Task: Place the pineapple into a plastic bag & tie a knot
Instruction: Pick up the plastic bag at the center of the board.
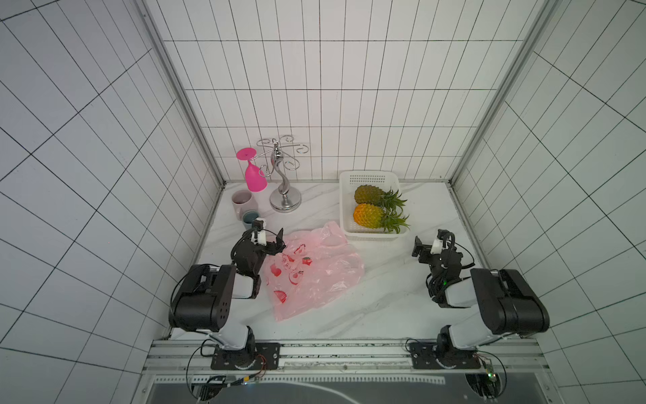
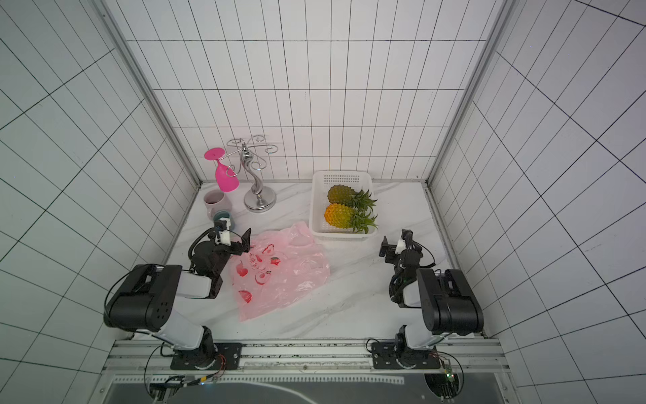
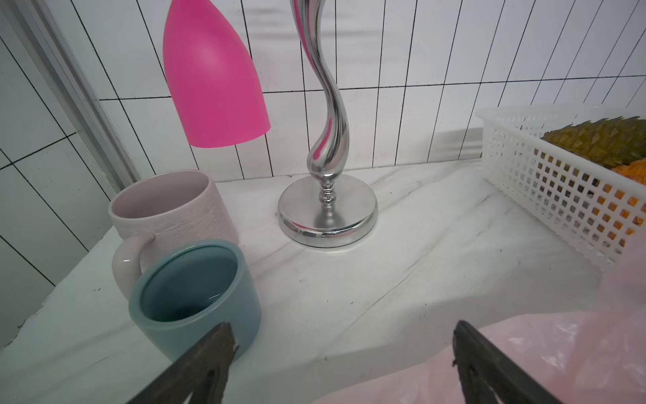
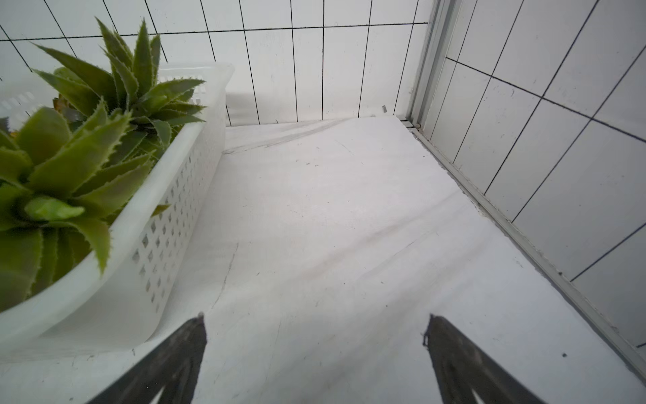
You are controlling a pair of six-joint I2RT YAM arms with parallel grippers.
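Now, left gripper (image 3: 342, 332) and right gripper (image 4: 314, 325) both gape empty, so pinch one plastic bag (image 1: 314, 273) layer first, then fetch the nearer pineapple (image 1: 367, 215).

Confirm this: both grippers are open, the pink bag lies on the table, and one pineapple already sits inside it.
Wrong on the pineapple: in both top views the green pineapple and the yellow pineapple lie in the white basket, not in the plastic bag. The rest stands.
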